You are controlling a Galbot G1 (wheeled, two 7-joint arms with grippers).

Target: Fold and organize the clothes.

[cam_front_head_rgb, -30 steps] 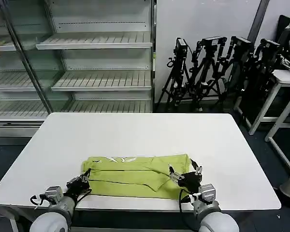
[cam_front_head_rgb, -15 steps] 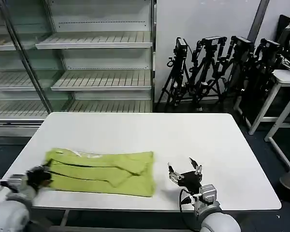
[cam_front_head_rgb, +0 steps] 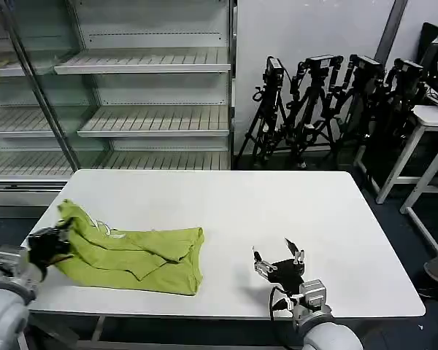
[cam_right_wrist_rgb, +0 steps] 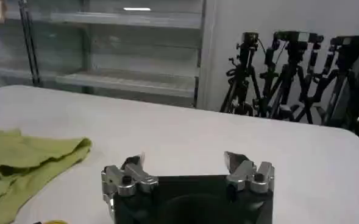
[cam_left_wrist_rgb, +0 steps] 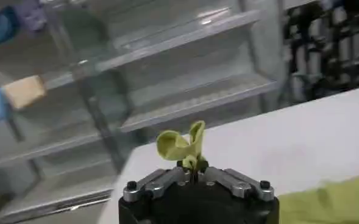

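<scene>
Step in hand, as I read it: shifting the folded shirt (cam_front_head_rgb: 135,255) sideways toward the desk's left edge. Left claw (cam_front_head_rgb: 50,244) is clamped on the shirt's left end, a tuft of green cloth pinched between its jaws in the left wrist view (cam_left_wrist_rgb: 182,146), that end lifted off the desk (cam_front_head_rgb: 226,204). Right claw (cam_front_head_rgb: 279,262) sits near the front edge, well apart from the shirt, jaws spread and empty (cam_right_wrist_rgb: 188,170).

Shirt lies on the front-left part of the desk, a folded strip with its long axis running left-right, raised end at the left claw, free end pointing to desk centre, slightly bunched.

Next move likely calls for setting the lifted end down flat, letting go, then smoothing or folding the strip end to end; right claw can stay where it is, open.
</scene>
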